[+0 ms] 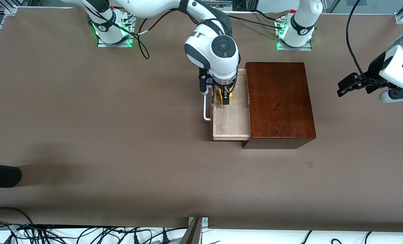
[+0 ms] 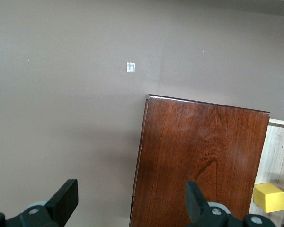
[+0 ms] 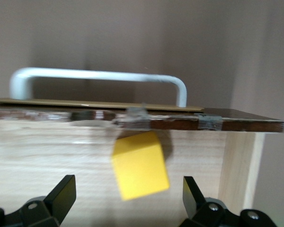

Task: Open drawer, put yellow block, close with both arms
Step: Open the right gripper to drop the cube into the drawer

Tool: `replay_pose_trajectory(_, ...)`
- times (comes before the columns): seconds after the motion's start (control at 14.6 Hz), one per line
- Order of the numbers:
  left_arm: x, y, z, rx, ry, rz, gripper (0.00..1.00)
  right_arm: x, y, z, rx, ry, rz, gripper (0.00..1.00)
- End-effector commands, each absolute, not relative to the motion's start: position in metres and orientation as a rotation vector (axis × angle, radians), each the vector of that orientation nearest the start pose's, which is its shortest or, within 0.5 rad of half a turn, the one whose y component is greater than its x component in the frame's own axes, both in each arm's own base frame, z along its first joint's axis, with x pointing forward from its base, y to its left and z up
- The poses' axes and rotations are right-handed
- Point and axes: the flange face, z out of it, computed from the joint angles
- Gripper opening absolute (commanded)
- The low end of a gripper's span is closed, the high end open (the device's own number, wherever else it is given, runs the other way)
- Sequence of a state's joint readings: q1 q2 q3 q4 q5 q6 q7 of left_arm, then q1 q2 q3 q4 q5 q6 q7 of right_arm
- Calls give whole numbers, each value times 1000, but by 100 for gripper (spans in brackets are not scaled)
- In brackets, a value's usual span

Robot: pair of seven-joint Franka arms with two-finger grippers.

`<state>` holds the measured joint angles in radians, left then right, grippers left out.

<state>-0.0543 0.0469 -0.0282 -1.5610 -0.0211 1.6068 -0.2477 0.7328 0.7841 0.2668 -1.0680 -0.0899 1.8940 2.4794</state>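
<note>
The dark reddish-brown box (image 1: 279, 101) stands mid-table with its drawer (image 1: 230, 122) pulled out toward the right arm's end, white loop handle (image 1: 205, 108) leading. My right gripper (image 1: 224, 96) hangs open over the drawer. The yellow block (image 1: 230, 96) is under it, over the pale wood. In the right wrist view the yellow block (image 3: 139, 164) sits tilted between the spread fingers (image 3: 61, 194), touching neither, close to the drawer's front (image 3: 180, 124). My left gripper (image 1: 340, 88) waits open in the air at the left arm's end of the table. Its wrist view shows the box (image 2: 199, 161) and the block (image 2: 269, 197).
A black rounded object (image 1: 1, 174) pokes in at the table's edge at the right arm's end, nearer the front camera. A small pale mark (image 1: 310, 164) lies on the brown table nearer the camera than the box. Cables run along the near edge.
</note>
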Motion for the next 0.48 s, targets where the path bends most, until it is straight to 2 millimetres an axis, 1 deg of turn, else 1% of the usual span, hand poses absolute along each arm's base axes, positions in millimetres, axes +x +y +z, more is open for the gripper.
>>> replay_pose_trajectory(0.0,574,-48,612,-3169,-233,1,100,496,552,453,-2333,2026,130,100)
replay_pose_trajectory(0.14,574,-49,612,-3169,-230,1,100,508,516,491,-2476,1873,106,100)
replay_pose_trajectory(0.27,574,-48,612,-3169,-233,4,100,523,475,515,-2601,1757,118,100)
replay_pose_trajectory(0.41,574,-48,612,-3169,-233,1,100,541,429,535,-2731,1617,129,100)
